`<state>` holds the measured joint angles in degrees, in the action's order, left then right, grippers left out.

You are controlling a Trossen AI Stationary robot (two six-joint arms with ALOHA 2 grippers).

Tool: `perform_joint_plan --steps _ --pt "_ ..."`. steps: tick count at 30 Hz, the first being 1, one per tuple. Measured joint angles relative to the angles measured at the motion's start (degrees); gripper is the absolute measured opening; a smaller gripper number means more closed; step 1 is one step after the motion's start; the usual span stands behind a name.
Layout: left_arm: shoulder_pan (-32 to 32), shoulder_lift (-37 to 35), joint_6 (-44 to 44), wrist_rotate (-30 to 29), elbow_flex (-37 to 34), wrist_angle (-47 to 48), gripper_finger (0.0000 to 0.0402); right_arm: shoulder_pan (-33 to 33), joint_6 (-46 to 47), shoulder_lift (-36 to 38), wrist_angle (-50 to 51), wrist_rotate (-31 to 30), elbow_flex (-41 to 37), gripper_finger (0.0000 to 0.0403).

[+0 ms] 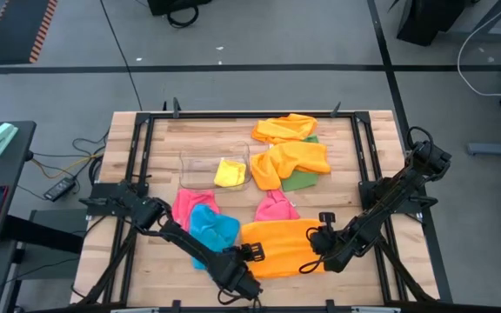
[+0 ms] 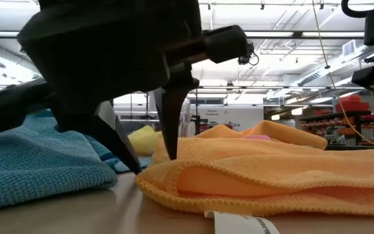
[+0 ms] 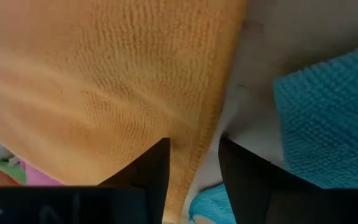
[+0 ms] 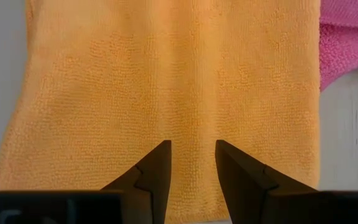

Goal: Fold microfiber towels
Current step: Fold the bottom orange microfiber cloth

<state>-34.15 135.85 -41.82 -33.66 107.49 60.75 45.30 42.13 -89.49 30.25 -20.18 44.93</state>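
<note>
An orange microfiber towel (image 1: 281, 246) lies folded over on the table's near middle; its layered edge (image 2: 193, 182) shows in the low view. My left gripper (image 1: 247, 261) is open at the towel's left edge. One finger (image 2: 171, 140) is over the cloth and the other (image 2: 123, 153) stands beside it over the table. My right gripper (image 1: 314, 252) hangs open above the towel's right end (image 4: 191, 93) and seems clear of it. A blue towel (image 1: 211, 228) lies just left of the orange one. My left gripper comes slanting down from the table's near left, its fingers astride the orange towel's left edge (image 3: 207, 146). One fingertip (image 2: 172, 156) reaches the cloth's top surface. I cannot tell whether it touches. The towel lies flat on the table.
A clear bin (image 1: 200, 169) holding a yellow towel (image 1: 230, 172) stands at the far middle. Beyond lie two more orange towels (image 1: 285, 129) (image 1: 290, 161) on a green one (image 1: 303, 181). Pink towels (image 1: 187, 207) (image 1: 277, 207) flank the middle. A black frame (image 1: 142, 139) borders the table.
</note>
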Motion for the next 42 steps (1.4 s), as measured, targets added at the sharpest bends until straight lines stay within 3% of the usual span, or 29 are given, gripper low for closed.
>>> perform_joint_plan --steps 8,16,32,42 --pt "0.1 0.0 0.7 0.1 0.0 -1.6 0.0102 0.0 -0.1 0.0 -0.4 -0.8 0.0 0.0133" --pt "0.1 0.0 6.4 2.9 0.0 -1.5 0.0012 0.0 -0.1 0.0 -0.6 -0.8 0.0 0.0133" --pt "-2.3 -7.6 15.6 11.4 0.0 6.7 0.0010 0.0 -0.8 0.0 -1.5 -1.1 0.0 0.0133" --pt "-3.1 -10.1 12.6 11.5 0.1 4.3 0.0021 0.0 -1.6 0.0 -1.8 -2.1 0.0 0.0133"
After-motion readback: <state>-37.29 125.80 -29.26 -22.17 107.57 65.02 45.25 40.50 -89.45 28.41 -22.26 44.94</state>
